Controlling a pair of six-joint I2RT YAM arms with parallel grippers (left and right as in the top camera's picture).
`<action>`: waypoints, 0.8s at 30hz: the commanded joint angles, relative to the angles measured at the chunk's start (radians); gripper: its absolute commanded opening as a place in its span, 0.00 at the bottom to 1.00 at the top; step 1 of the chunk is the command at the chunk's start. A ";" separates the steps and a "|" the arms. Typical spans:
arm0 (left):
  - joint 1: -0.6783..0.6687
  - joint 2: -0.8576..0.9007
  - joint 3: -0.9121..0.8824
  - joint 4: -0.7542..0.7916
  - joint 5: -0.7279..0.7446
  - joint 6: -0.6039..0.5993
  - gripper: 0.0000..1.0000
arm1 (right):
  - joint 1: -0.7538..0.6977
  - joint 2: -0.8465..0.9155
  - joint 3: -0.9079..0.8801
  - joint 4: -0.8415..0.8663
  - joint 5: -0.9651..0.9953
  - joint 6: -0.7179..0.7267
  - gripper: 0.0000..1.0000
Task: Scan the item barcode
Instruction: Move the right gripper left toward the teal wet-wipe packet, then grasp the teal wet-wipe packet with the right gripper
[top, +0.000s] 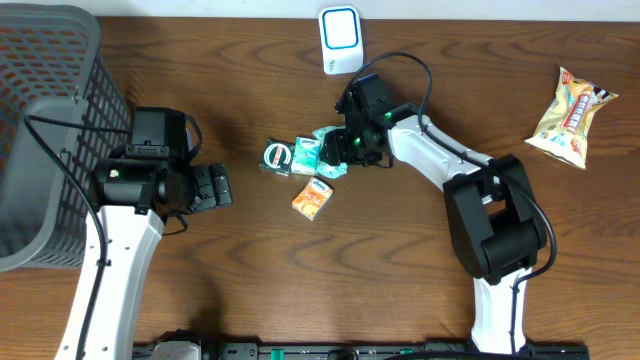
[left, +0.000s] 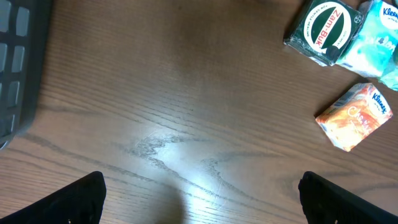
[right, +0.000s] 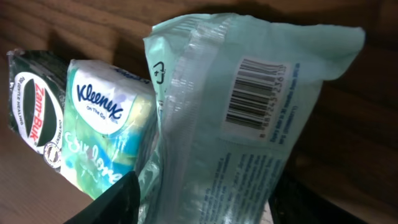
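Right gripper (right: 199, 202): partly closed, its dark fingers (right: 118, 199) set on either side of a pale green crinkled plastic packet (right: 249, 137), which it grips. The packet lies flat between them, and its printed barcode (right: 255, 93) faces the wrist camera (black bars on a white patch, digits too small to read). Position: about the middle of the brown wooden table (top: 450, 60), somewhat nearer the far edge. Whether the packet is clear of the surface cannot be told.

Left gripper (left: 205, 208): fully spread, nothing between its fingers, over bare wood toward the left edge of the table.

White barcode scanner with a blue-framed face (top: 341, 40): upright at the far edge, near its middle, apart from the held packet.

Dark green Zam-Buk carton (top: 277, 157): lying just left of the right gripper, touching the next entry.

White and teal Kleenex tissue pack (top: 307, 153): between the carton and the gripped packet (close against both).

Orange Kleenex tissue pack (top: 313, 198): lying alone, just nearer the front edge than the others.

Yellow foil snack bag (top: 572, 115): toward the far right corner, well apart from everything else.

Grey plastic mesh basket (top: 40, 130): at the far left corner.
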 joint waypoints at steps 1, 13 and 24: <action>-0.003 0.003 -0.005 -0.002 -0.005 -0.013 0.98 | 0.003 0.024 -0.009 -0.009 0.059 0.029 0.56; -0.003 0.003 -0.005 -0.002 -0.005 -0.013 0.98 | -0.042 0.001 -0.006 -0.193 0.067 -0.053 0.45; -0.003 0.003 -0.005 -0.002 -0.005 -0.013 0.98 | -0.151 -0.154 -0.003 -0.394 0.081 -0.119 0.51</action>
